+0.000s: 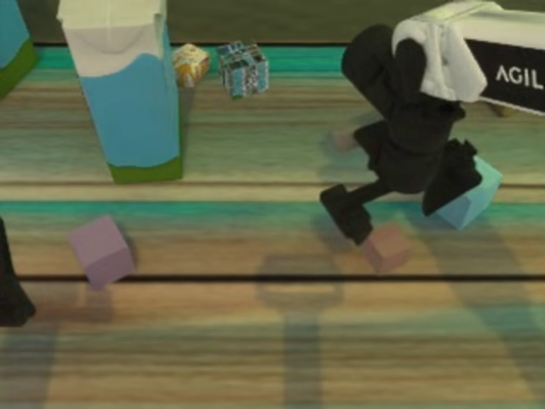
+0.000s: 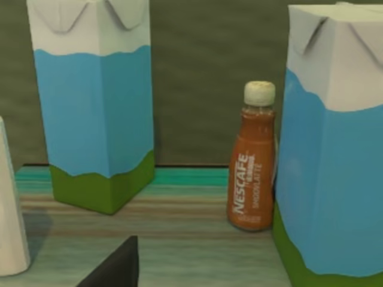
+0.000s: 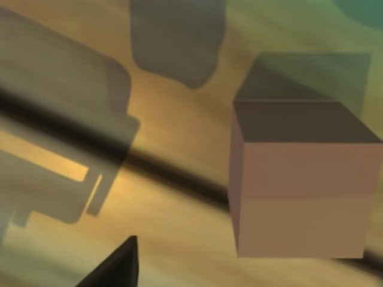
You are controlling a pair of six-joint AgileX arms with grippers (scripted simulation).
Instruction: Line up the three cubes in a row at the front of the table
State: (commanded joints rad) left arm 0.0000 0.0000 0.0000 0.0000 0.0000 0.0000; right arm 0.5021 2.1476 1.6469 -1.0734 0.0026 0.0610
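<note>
Spanning the whole scene, streaked worktop (image 1: 255, 358); cyan cube (image 1: 475, 198) at right, lilac cube (image 1: 102, 250) left. Hovering beside pink-brown cube (image 1: 387, 247), right gripper (image 1: 396, 213), jaw state unreadable. Risk: nudging it askew while descending.

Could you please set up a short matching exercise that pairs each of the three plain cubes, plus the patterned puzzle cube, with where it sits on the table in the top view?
Things:
1. lilac cube
2. pink-brown cube
3. cyan cube
4. puzzle cube

Places:
A. far right, partly under the right arm
B. at the back edge, beside the small orange-and-cream cube
C. left side, in front of the tall carton
D. right of centre, next to the right pincer

Pairs: 1-C, 2-D, 3-A, 4-B
</note>
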